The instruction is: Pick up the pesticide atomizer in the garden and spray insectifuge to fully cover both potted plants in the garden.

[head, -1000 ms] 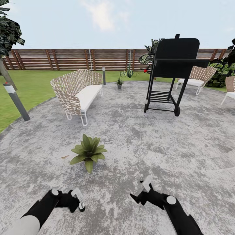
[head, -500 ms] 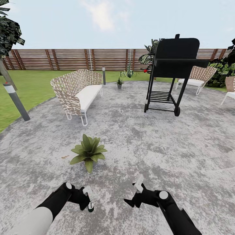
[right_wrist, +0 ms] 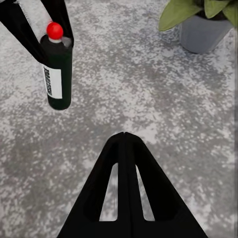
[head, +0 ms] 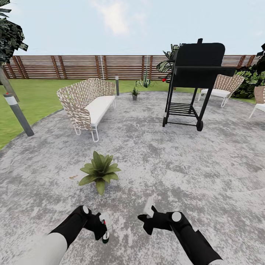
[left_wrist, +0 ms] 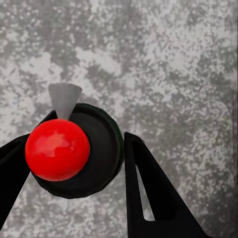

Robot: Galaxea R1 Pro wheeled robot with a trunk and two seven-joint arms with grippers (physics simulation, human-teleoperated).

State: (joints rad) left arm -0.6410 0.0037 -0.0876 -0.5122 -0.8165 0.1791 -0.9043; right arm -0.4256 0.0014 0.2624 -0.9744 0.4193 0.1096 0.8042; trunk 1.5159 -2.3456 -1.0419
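My left gripper (head: pixel 104 225) is shut on the pesticide atomizer (head: pixel 106 236), a small dark bottle with a red cap, hanging well above the paving. In the left wrist view the red cap (left_wrist: pixel 57 149) and dark body sit between the two black fingers (left_wrist: pixel 141 183). The right wrist view shows the atomizer (right_wrist: pixel 58 74) with its white label, and my right gripper (right_wrist: pixel 124 135) shut and empty. My right gripper (head: pixel 148 207) hovers a little to the right of the bottle. One potted plant (head: pixel 99 171) stands just ahead of the left gripper; its grey pot (right_wrist: pixel 203 32) is near. The second potted plant (head: pixel 134 93) is far off by the lawn.
A wicker bench (head: pixel 88 105) stands ahead on the left and a black grill cart (head: pixel 195 73) ahead on the right. A grey bollard light (head: pixel 18 114) is at the lawn edge on the left. Wicker chairs (head: pixel 224 86) and the slatted fence (head: pixel 73 67) lie beyond.
Both arms have swung inward toward each other. The left gripper now shows the atomizer hanging below its fingers. The camera and plants have not moved.
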